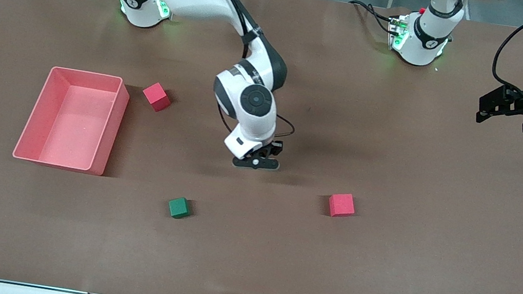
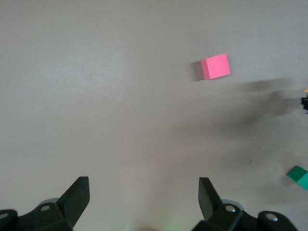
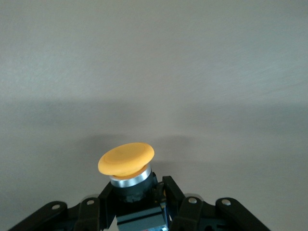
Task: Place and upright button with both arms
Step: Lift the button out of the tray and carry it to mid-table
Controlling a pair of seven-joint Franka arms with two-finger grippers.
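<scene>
Currently the pink tray (image 1: pixel 69 119) sits toward the right arm's end of the table, with a red cube (image 1: pixel 156 96) just beside it. Nearer the middle, the right gripper (image 1: pixel 257 163) hangs low over the table, its jaws pinching the button (image 3: pixel 129 169) by its black body, orange cap tilted toward the wrist camera. A green cube (image 1: pixel 179 207) lies nearer the front camera; another red cube (image 1: pixel 341 204) lies toward the left arm's end. The left gripper (image 1: pixel 498 107) waits up at that end, jaws spread and holding nothing. The grip looks shallow, so the button could twist or slip if released too high, and land on its side. It might also roll toward the green cube.
</scene>
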